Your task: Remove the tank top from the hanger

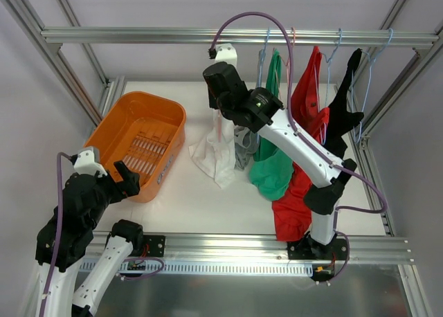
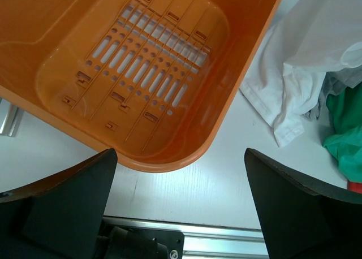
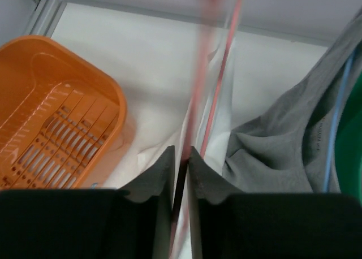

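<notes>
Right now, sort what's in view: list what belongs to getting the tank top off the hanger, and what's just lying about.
Job: white tank top; pink hanger; right gripper, shut on it; left gripper, open.

Lying about: orange basket; grey garment; green garment; red garment; black garment; rail.

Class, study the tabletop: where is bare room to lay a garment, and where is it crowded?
Free: the white table between the orange basket and the white garment, running to the front rail; the basket's inside is empty. Crowded: the right side, where grey top, green top, red top and black top hang and the right fingers pinch the pink hanger.
</notes>
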{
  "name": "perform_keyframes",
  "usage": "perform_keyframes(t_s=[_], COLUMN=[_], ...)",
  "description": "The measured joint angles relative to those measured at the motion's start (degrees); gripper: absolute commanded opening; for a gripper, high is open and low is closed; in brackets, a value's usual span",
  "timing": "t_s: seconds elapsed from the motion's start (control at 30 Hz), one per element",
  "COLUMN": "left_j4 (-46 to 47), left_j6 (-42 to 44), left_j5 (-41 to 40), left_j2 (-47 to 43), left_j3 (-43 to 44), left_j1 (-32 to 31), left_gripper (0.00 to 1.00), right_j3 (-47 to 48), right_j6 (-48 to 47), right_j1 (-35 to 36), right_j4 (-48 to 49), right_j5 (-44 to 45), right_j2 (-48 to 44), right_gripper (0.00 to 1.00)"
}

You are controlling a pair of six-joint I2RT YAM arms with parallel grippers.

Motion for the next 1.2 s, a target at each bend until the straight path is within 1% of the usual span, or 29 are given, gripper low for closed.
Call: perform_keyframes(t_s=[0.07, 0.1, 0.23, 0.47, 0.6, 0.73, 0.83, 0.93, 1.07, 1.2], left_j4=[0.0, 0.0, -0.02, 0.0, 0.17, 1.95, 4.85, 8.87, 17.2, 27.26], left_j6=[0.07, 0.09, 0.24, 1.11, 1.81, 3.26, 4.44, 4.87, 4.85, 3.08], left_j5=[0.22, 0.26, 0.76, 1.81, 3.63, 9.4, 16.52, 22.6, 28.7, 33.11], left_j2=[0.0, -0.02, -0.02, -0.02, 0.04, 1.11, 2.93, 5.79, 11.72, 17.99], left_j3=[0.0, 0.0, 0.0, 0.0, 0.0, 0.15, 1.33, 3.87, 7.93, 9.09], left_j1=[0.0, 0.0, 0.0, 0.0, 0.0, 0.0, 0.0, 0.0, 0.0, 0.02], left_gripper=[0.99, 0.99, 0.99, 0.99, 0.99, 0.99, 0.99, 0.99, 0.99, 0.98], right_j3=[0.26, 0.37, 0.37, 0.37, -1.11, -4.37, -9.22, -16.59, -28.22, -40.39], right_j6=[0.2, 0.26, 0.35, -0.17, -0.22, -0.22, -0.22, -0.22, -0.22, 0.15], right_j1=[0.09, 0.13, 0.39, 0.39, 0.39, 0.39, 0.42, 1.09, 2.45, 2.8], right_j4=[0.28, 0.48, 0.72, 1.9, 2.75, 4.02, 4.98, 5.33, 4.63, 2.95], right_j5=[2.12, 2.45, 4.04, 3.5, 0.52, -2.86, -5.88, -9.38, -16.35, -23.45], right_j2=[-0.04, -0.04, -0.04, -1.46, -5.6, -11.26, -16.06, -21.51, -29.97, -42.12], right_gripper=[0.01, 0.0, 0.0, 0.0, 0.0, 0.01, 0.0, 0.0, 0.0, 0.0])
